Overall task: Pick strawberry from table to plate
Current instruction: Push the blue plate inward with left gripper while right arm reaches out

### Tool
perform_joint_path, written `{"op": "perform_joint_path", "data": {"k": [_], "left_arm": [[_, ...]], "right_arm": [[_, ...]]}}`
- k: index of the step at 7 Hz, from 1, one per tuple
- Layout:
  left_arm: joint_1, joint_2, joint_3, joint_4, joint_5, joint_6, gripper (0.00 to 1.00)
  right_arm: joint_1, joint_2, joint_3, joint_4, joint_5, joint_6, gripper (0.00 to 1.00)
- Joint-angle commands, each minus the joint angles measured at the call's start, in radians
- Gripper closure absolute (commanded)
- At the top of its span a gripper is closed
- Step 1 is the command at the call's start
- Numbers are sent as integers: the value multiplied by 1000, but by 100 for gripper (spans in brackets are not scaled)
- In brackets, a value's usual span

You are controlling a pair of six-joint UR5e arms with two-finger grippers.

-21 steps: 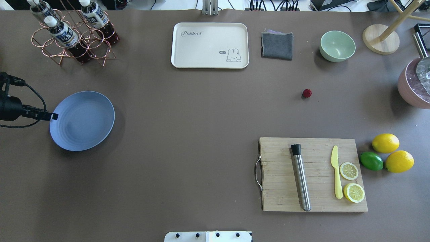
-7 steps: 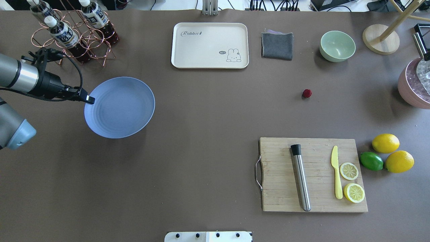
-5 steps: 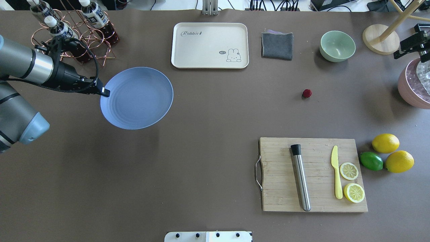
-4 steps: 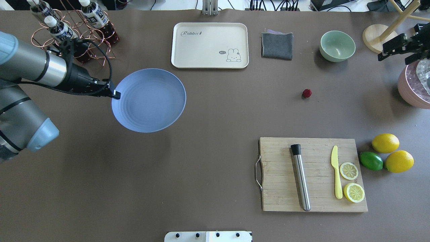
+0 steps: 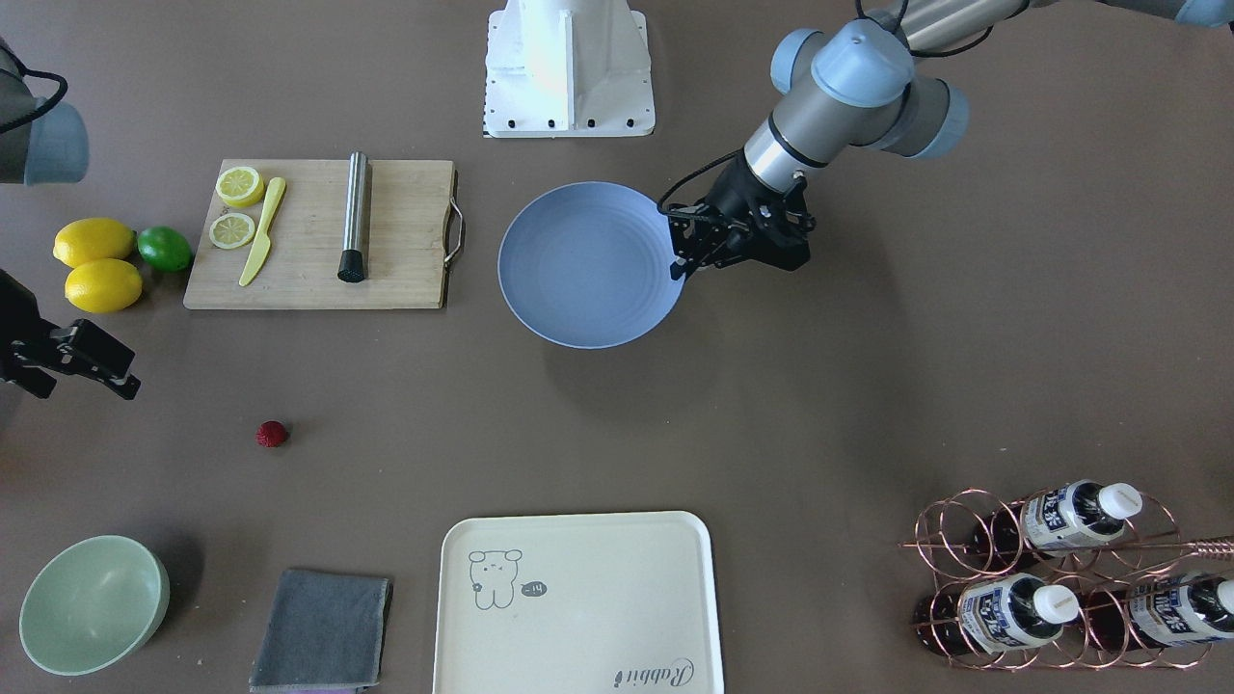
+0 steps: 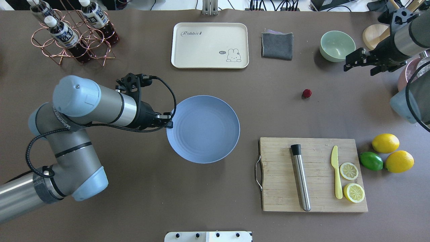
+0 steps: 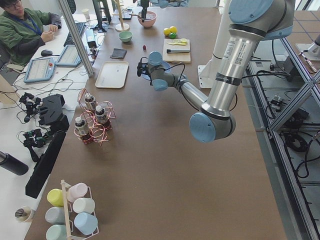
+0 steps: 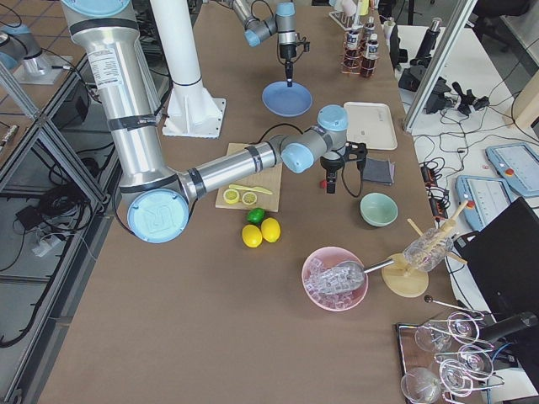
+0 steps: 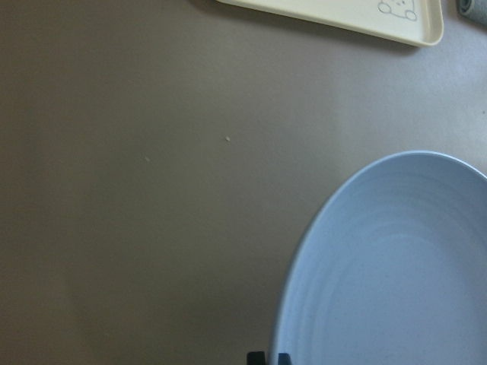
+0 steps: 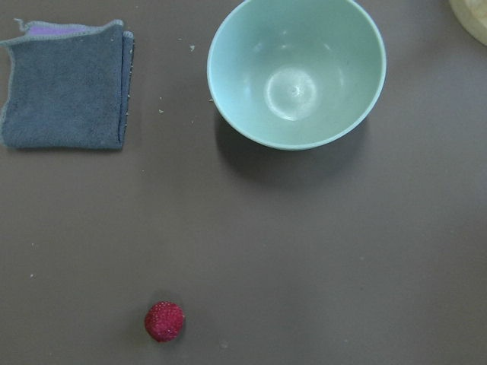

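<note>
Brown-grey desk (image 6: pixel 134 201). Wooden cutting board (image 6: pixel 278 174) on robot's right side. Round blue-grey plate (image 6: pixel 208 131) near desk centre, beside board. Left gripper (image 6: pixel 169 125) clenched on plate's rim. Right gripper (image 6: pixel 358 71) spread wide, empty, near green bowl (image 6: pixel 337 45). Tiny dark-red strawberry (image 6: pixel 306 93) on bare desk, well apart from plate.

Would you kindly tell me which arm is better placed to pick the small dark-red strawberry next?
Right. The right gripper is open, empty and nearer the small dark-red strawberry; the left gripper is shut on the rim of the round blue-grey plate.
</note>
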Motion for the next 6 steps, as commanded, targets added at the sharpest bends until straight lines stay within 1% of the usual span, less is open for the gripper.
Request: {"op": "perform_joint_path", "data": {"k": [1,2,3,4,6], "left_arm": [[31,-13,2,10,37,-19,100],[50,-14,8,10,75,-19,100],[106,-14,34,7,150,-19,100],[143,-14,36,2,195,-19,100],[197,-13,39,0,249,-42,100]], "right_arm": [[-85,42,-43,20,-72,63,0],[-115,70,-69,20,-98,88,0],[-129,79,-69,20,-106,102,0],[-143,84,-71,20,-106,110,0],[-156,83,-74,20,-112,111,0]]}}
